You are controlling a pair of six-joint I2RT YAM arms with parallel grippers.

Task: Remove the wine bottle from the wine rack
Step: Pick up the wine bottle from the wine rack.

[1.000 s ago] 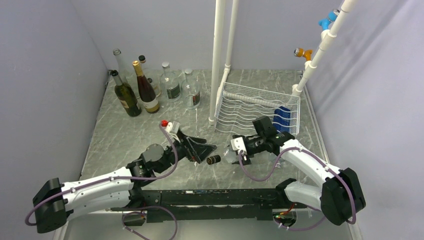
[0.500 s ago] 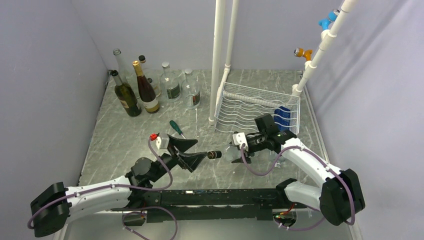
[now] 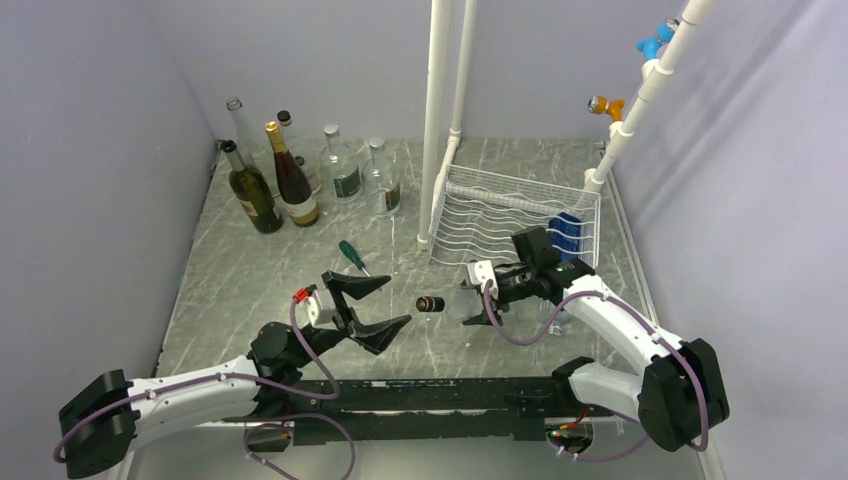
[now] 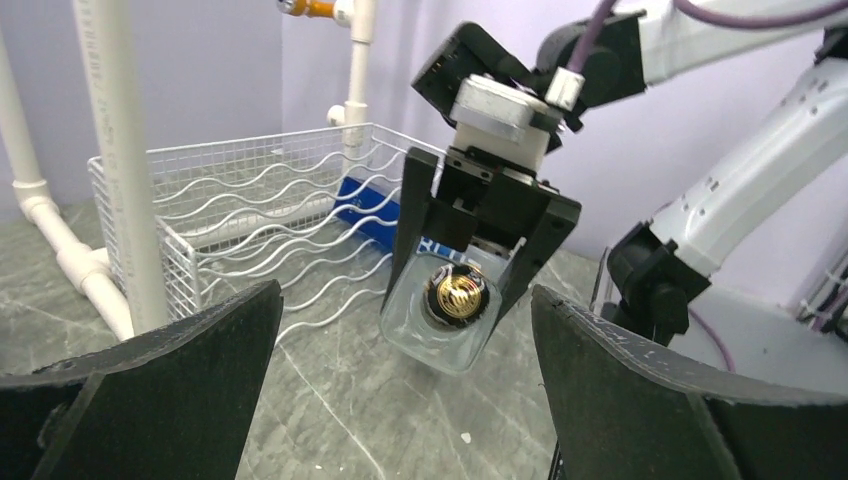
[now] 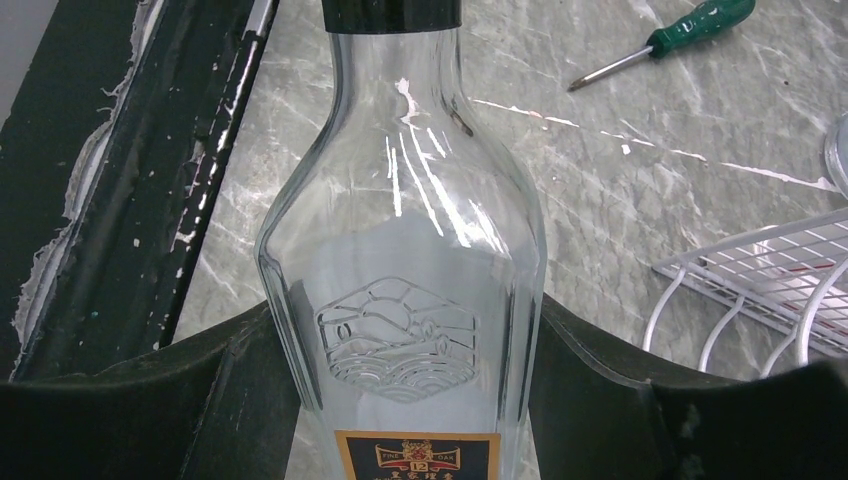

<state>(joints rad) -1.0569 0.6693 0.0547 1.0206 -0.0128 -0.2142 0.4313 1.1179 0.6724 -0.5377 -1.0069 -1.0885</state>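
At the right gripper [image 3: 468, 304]: fingers pinched across the body of a clear glass wine bottle [image 5: 400, 300], held level off the marble table [image 3: 250, 280], black cap aimed at the left gripper [image 3: 400, 301]. At the left gripper: fingers spread wide, just short of that cap. Bottle located outside the white wine rack [image 3: 510, 215], near its front edge. Also logged: green screwdriver [image 3: 351, 255]; standing bottles [image 3: 290, 185], far left corner.
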